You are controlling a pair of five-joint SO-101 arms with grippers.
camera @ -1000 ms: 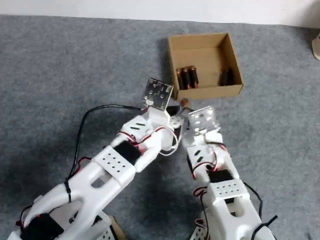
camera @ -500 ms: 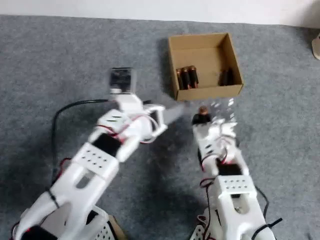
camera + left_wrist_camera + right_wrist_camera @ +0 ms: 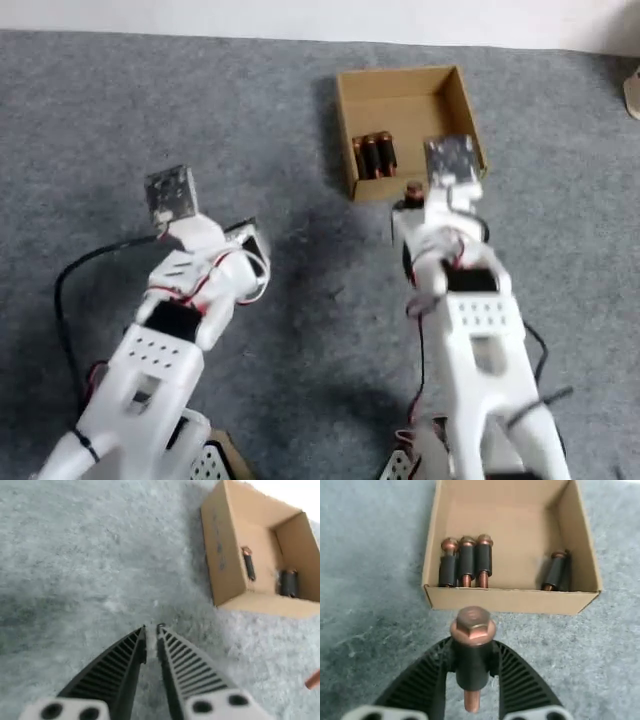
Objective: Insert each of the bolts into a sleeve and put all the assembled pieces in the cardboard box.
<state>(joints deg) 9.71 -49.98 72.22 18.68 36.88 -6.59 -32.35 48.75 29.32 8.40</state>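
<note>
Pinching a black-sleeved copper bolt, ribbed right fingers grip; left fingers sit closed.

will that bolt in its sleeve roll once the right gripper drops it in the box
Probably stiff and heavy for its size: the assembled piece looks like a metal bolt in a black sleeve. Being round, it may roll, but the cardboard box walls should stop it. Its hexagonal head might curb rolling.

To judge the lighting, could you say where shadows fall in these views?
High view: the cardboard box casts a shadow leftward on the carpet. Left wrist view: carpet darkens beside the box's outer wall. Right wrist view: box interior shadowed along the right wall, no glare.
</note>
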